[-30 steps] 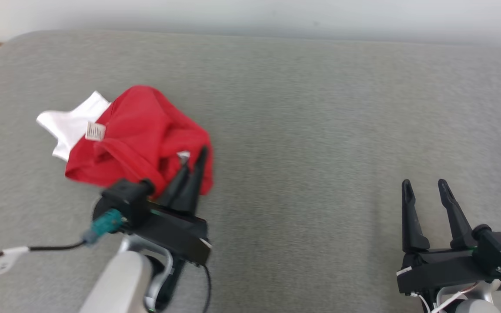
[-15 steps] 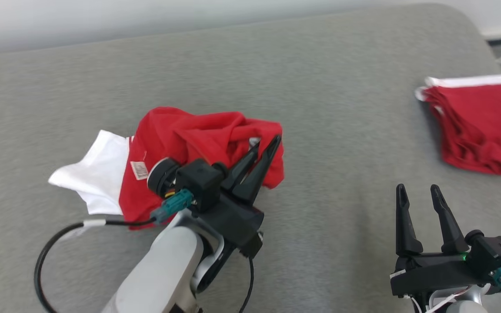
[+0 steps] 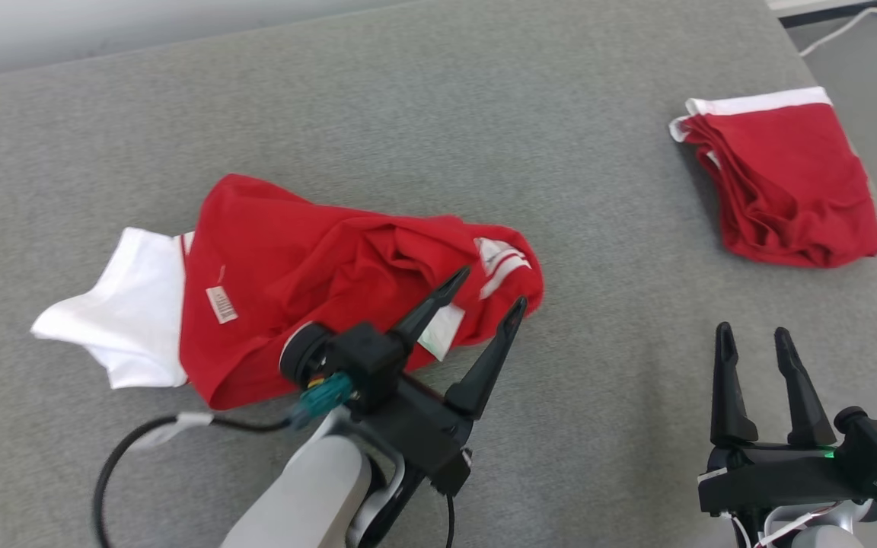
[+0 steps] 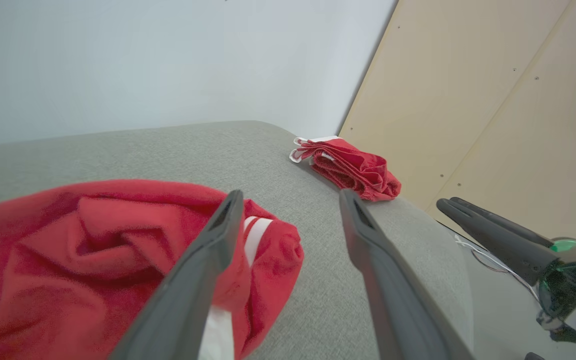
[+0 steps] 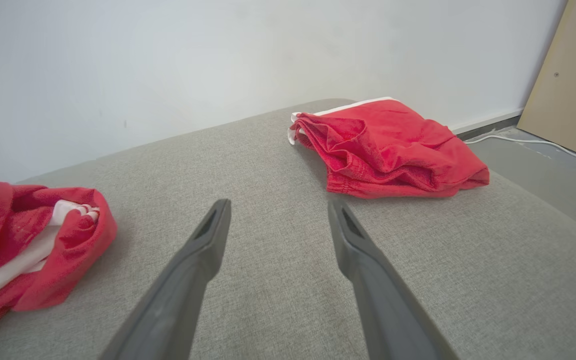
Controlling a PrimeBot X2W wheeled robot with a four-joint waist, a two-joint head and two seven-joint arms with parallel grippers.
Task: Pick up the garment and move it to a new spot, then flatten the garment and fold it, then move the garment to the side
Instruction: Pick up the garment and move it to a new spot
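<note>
In the head view, the crumpled red-and-white garment [image 3: 294,274] lay left of centre on the grey upholstered surface [image 3: 408,114], with a white part poking out at its left end. The left pincer [image 3: 493,286] stood released, its fingers spread wide over the garment's right end and gripping nothing. The right pincer [image 3: 753,331], also spread and empty, sat well apart at lower right. A folded red garment [image 3: 789,190] lay near the far right edge.

The left wrist view showed one finger over red cloth and the other over bare upholstery.

The right wrist view showed spread fingers above bare upholstery.
</note>
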